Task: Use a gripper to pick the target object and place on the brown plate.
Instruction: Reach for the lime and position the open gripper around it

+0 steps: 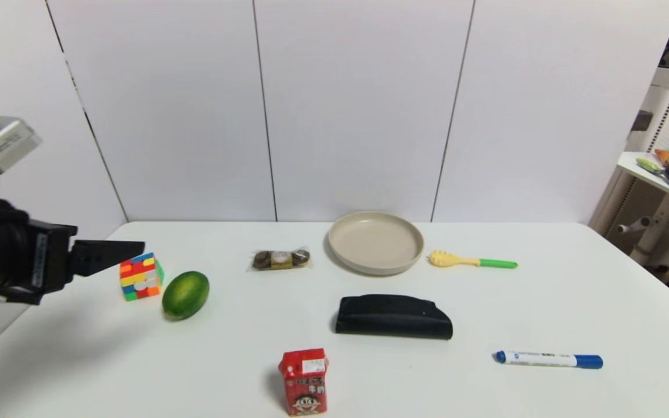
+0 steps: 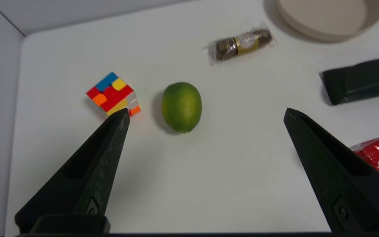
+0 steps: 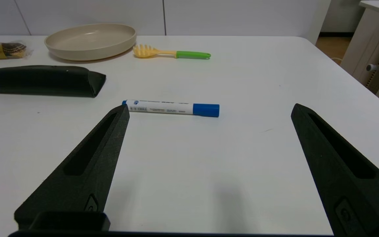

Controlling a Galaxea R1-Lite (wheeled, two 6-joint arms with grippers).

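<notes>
The green oval fruit (image 1: 186,295) lies on the white table at the left, beside a multicoloured puzzle cube (image 1: 140,276). It also shows in the left wrist view (image 2: 181,107). The beige-tan plate (image 1: 376,241) sits empty at the back centre, and shows in the right wrist view (image 3: 90,41). My left gripper (image 1: 131,251) hovers above the table's left edge, open and empty, short of the fruit and apart from it (image 2: 206,112). My right gripper (image 3: 209,108) is out of the head view; it is open and empty over bare table near a blue marker (image 3: 173,108).
A wrapped chocolate pack (image 1: 281,259) lies left of the plate. A yellow and green fork (image 1: 473,260) lies to its right. A black case (image 1: 394,316) sits mid-table, a red drink carton (image 1: 305,381) at the front, the marker (image 1: 549,359) front right. A shelf (image 1: 665,174) stands at the right.
</notes>
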